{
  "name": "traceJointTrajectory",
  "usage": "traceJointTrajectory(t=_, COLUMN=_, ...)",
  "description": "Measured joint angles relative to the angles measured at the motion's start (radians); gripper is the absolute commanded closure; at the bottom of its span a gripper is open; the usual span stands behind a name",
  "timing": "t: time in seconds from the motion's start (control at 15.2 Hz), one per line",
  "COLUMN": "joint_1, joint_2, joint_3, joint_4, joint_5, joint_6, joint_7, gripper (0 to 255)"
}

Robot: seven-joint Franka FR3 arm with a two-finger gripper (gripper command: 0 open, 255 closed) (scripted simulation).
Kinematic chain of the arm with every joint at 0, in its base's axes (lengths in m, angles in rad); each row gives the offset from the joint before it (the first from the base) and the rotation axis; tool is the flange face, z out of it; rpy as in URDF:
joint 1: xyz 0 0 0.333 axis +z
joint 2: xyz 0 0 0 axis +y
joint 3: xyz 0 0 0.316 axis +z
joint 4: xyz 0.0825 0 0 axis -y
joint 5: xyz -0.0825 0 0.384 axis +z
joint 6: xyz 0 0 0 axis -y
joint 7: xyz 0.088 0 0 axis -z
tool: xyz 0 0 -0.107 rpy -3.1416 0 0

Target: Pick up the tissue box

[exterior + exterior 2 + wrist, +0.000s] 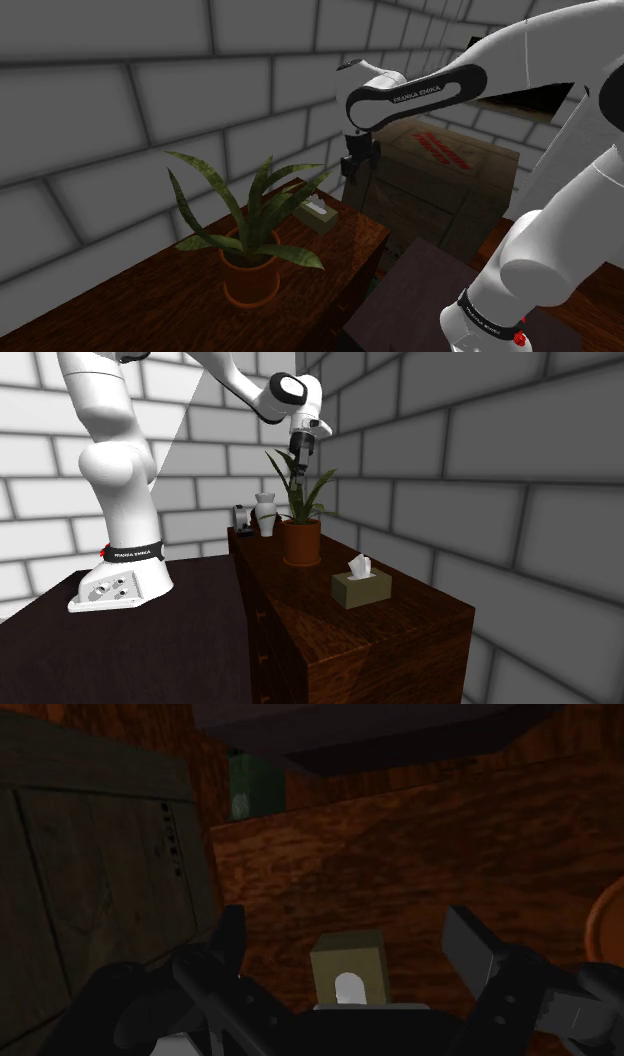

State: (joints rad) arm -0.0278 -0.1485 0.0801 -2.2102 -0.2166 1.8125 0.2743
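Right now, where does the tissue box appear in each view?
Shoulder view: tissue box near the centre, beyond the plant pot.
Second exterior view: box right of centre, nearer than the pot.
Wrist view: box between fingers of the open tool, untouched.
Shared landmark: the pot.

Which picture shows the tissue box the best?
The second exterior view: the tissue box stands whole on the wooden cabinet, nothing in front, its white tissue sticking up. The shoulder view shows it partly behind leaves of the plant. The wrist view shows it dimly from above, framed by the open gripper.
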Motion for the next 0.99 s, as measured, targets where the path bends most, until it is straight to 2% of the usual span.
traceJointTrajectory(t=0.4, joint_1=0.000, joint_2=0.259, joint_3=0.005, joint_4=0.136, joint_5=-0.080, joint_6=0.065, joint_7=0.073, gripper=0)
traceJointTrajectory(t=0.99, joint_1=0.017, joint_2=0.642, joint_3=-0.029, joint_4=0.446, joint_5=-0.183, joint_6=0.057, joint_7=0.130, gripper=0)
